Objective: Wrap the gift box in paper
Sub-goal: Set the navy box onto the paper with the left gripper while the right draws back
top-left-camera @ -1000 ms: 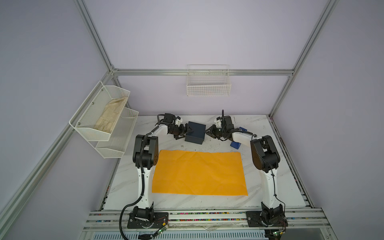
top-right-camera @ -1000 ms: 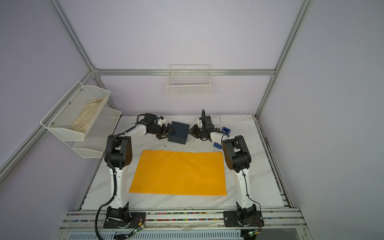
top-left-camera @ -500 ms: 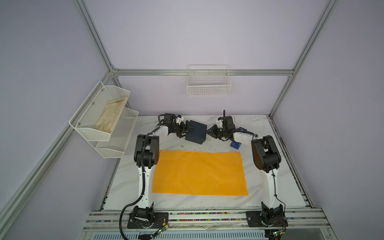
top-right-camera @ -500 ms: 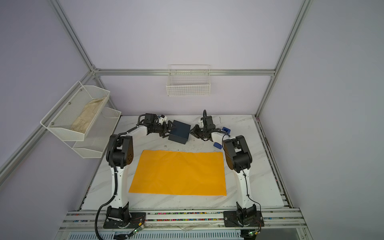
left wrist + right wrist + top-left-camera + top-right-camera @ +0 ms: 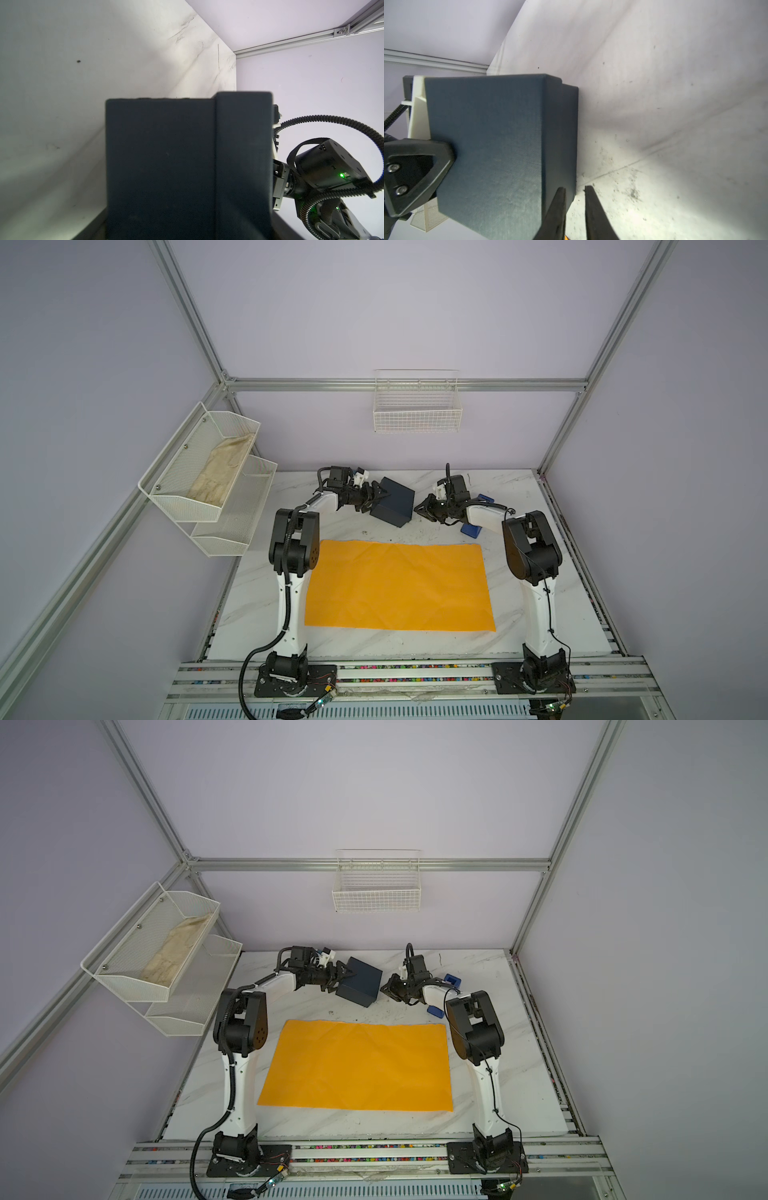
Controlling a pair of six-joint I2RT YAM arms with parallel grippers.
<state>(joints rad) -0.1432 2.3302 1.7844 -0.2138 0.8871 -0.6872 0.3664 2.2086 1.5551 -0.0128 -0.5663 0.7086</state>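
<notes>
Left fingers point(image 5: 415, 166) stand wide apart; right fingers point(image 5: 593, 214) nearly together (just a narrow gap), both pointing toward each other.

We see the paper point(image 5: 399, 587) flat on the front part of the table point(image 5: 257, 614). Behind it the gift box point(image 5: 392, 506) is between the left gripper point(image 5: 374, 499), touching it, and the right gripper point(image 5: 419, 510), just beside.

The left gripper point(image 5: 371, 501) meets the gift box point(image 5: 395, 506) at its fingertips. The right gripper point(image 5: 420, 511) faces the box's opposite side, apart from it. The paper point(image 5: 399, 587) lies flat near both grippers, touching neither.
</notes>
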